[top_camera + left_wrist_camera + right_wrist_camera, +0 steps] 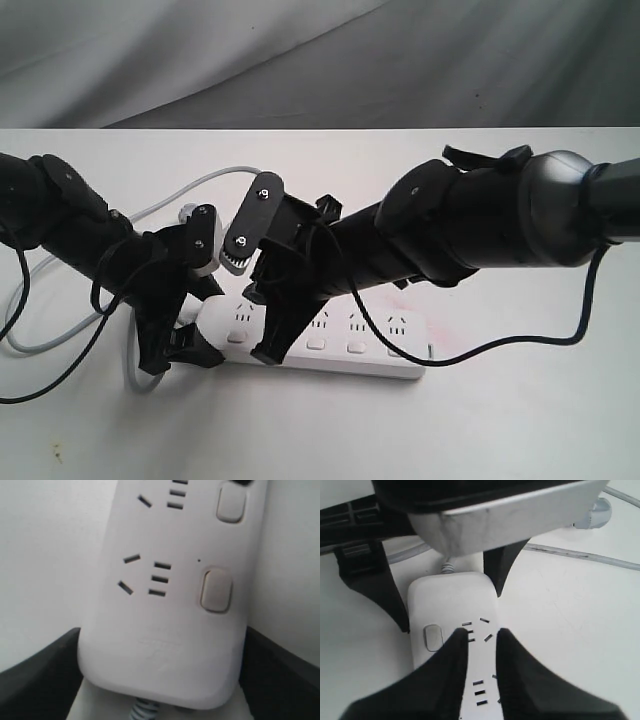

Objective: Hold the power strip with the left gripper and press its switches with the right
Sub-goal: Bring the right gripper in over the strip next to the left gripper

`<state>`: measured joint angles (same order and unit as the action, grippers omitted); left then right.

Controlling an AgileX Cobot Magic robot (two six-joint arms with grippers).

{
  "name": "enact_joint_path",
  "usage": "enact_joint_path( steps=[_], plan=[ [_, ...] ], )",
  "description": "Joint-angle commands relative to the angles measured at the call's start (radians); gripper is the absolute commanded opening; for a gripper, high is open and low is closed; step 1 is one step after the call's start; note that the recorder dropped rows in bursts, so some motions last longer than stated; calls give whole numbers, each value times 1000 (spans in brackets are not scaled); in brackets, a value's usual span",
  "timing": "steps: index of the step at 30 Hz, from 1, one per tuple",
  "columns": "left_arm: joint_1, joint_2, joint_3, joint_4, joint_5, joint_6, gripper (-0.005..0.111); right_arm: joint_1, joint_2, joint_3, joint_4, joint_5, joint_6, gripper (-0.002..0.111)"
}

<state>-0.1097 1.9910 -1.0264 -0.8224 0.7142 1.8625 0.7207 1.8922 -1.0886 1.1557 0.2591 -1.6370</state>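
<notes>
The white power strip (385,362) lies flat on the white table. My left gripper (180,350) straddles its cord end. In the left wrist view the black fingers (42,667) press against both sides of the power strip (165,625), so the left gripper (162,647) is shut on it. My right gripper (267,350) points down onto the strip near that end. Its fingers (460,645) hover over the socket slots, a narrow gap apart and holding nothing. The right gripper (481,634) has one tip just beside the end switch (433,637). Two switches (216,590) show in the left wrist view.
The grey cord (60,335) loops across the table's left side to a plug (187,212) behind the left arm. Loose black cables (520,345) hang from both arms over the table. Grey cloth (300,60) hangs beyond the table's far edge.
</notes>
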Motion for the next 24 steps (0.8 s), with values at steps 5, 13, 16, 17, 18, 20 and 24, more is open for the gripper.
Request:
enact_joint_path(
  steps=[5,13,16,17,18,20,24],
  plan=[
    [-5,3,-4,-15,-2,-4,56,7,-1,-6,56,-13,-19,51],
    [-5,3,-4,-15,-2,-4,56,37,10,-6,243,-14,-323,55],
    [-5,3,-4,-15,-2,-4,56,37,36,-6,243,-14,-326,55],
    [-5,3,-4,-15,-2,-4,56,37,47,-6,249,-14,-335,55],
    [-5,3,-4,-15,-2,-4,56,37,56,-6,269,-17,-357,55],
    [-5,3,-4,-15,-2,-4,56,37,69,-6,294,-17,-375,55],
    [-5,3,-4,-15,-2,-4,56,37,75,-6,310,-24,-377,55]
  ],
)
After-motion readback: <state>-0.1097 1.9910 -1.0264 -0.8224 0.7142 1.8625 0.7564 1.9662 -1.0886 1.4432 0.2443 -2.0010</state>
